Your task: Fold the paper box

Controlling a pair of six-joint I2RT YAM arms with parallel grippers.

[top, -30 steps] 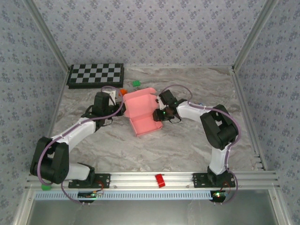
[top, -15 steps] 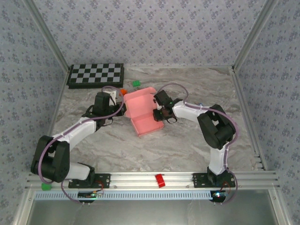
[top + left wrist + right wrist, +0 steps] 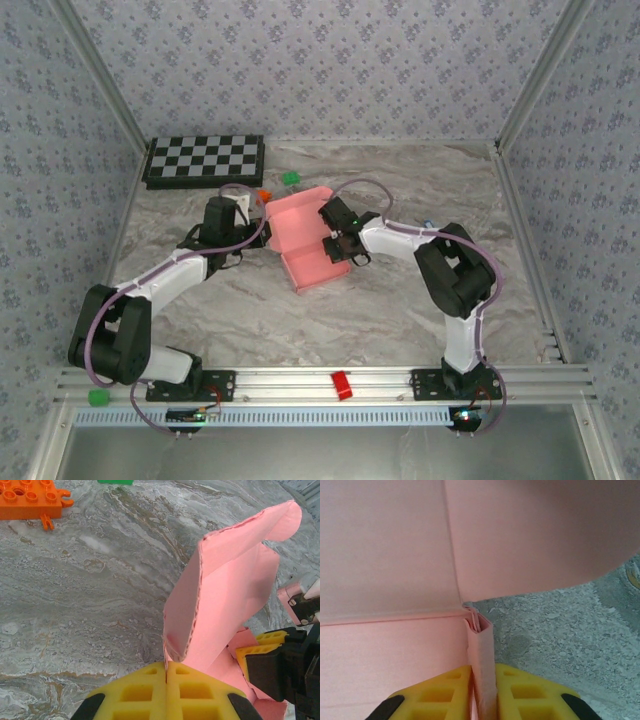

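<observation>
The open paper box (image 3: 305, 245) is clamped twice: a raised flap by the left gripper (image 3: 166, 672), a doubled wall by the right gripper (image 3: 482, 685).

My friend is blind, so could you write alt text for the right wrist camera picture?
The right gripper pinches between yellow gridded pads a folded wall of a pink thin-card paper box, whose flat panels spread above and left. Grey marbled tabletop lies at right.
</observation>
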